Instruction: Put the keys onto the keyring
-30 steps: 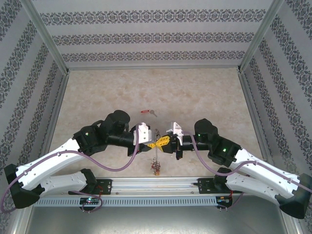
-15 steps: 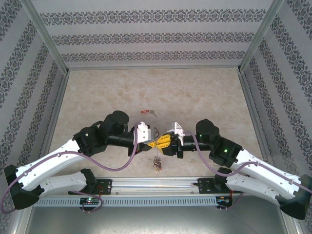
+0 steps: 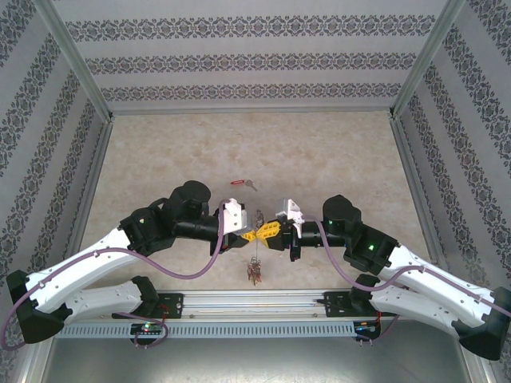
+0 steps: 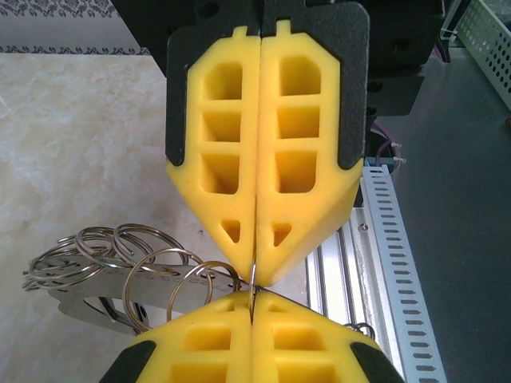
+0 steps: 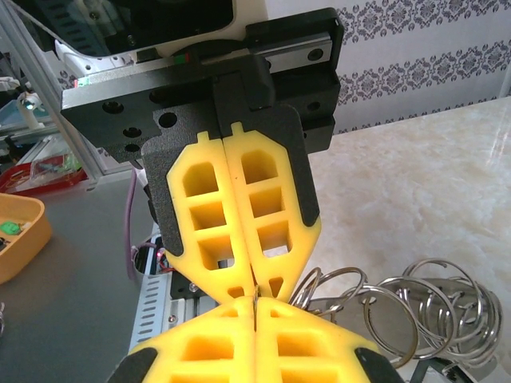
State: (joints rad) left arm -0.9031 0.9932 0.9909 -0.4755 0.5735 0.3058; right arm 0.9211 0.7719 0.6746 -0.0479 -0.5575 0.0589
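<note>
Keyring (image 4: 252, 289) up off the table (image 3: 160, 159), near centre of the top view, thin grey wire nipped from both sides. At 9 o'clock of it, left gripper (image 3: 252, 234), yellow jaws pressed flat together on the wire, no gap between them. From the left wrist, a fan of small split rings (image 4: 120, 251) at 9 o'clock of the pinch, apparently strung on the loop. Straight down at 6 o'clock in the top view, a cluster of keys (image 3: 255, 273) hanging below the two grippers. At 3 o'clock of the keyring, right gripper (image 3: 267, 231), likewise closed hard on the wire, tip to tip with the left one. Up at 12 o'clock, well apart from both grippers, one red-tagged loose key (image 3: 242, 183) flat on the table.

Judged partly done: many keys already on, the red-tagged one not yet. Left to do, by the look of it: free one gripper, fetch that key, work its ring onto the wire. Cannot tell whether the loop is open at the pinch. Possible trouble: with one grip released, loop swinging under the hanging weight.
</note>
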